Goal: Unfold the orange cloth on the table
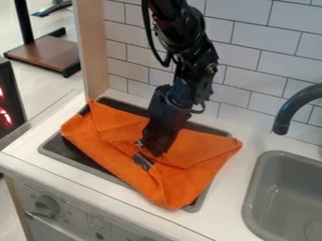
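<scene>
in the camera view, the orange cloth (195, 147) lies partly folded on the stove (55, 149), its right corner past the stove's back right corner and its lowest corner near the front right one. the gripper (151, 149) points down at the cloth's middle; whether it is released or grasping cloth, i cannot tell.

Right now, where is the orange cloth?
In the camera view, the orange cloth lies left of the grey sink, over the dark stove top, with the gripper at its middle.
</scene>
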`<state>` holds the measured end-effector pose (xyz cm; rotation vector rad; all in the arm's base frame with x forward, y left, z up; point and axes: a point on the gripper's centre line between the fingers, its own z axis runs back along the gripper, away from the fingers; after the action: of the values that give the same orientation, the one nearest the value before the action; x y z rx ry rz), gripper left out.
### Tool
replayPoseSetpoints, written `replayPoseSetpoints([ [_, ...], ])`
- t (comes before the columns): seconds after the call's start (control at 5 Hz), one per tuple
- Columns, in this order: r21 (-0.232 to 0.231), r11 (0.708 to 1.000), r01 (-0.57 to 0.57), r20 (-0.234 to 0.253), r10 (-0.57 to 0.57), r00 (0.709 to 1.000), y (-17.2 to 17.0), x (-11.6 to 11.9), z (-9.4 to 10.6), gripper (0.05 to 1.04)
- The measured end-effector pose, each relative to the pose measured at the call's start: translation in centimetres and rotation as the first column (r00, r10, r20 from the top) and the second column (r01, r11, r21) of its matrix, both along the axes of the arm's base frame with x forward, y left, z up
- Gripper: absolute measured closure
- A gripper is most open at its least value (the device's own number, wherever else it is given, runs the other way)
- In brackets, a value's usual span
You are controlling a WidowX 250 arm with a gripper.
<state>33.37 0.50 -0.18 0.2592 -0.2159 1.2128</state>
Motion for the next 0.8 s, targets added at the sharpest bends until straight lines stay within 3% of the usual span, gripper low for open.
replayPoseSetpoints([
  [0.4,-0.077,0.997,0.025,0.026,-0.023,0.999,-0.6,-0.1,2.6,1.033],
  [0.8,-0.180,0.984,0.007,0.111,0.013,0.994,-2.4,4.2,6.3,1.033],
])
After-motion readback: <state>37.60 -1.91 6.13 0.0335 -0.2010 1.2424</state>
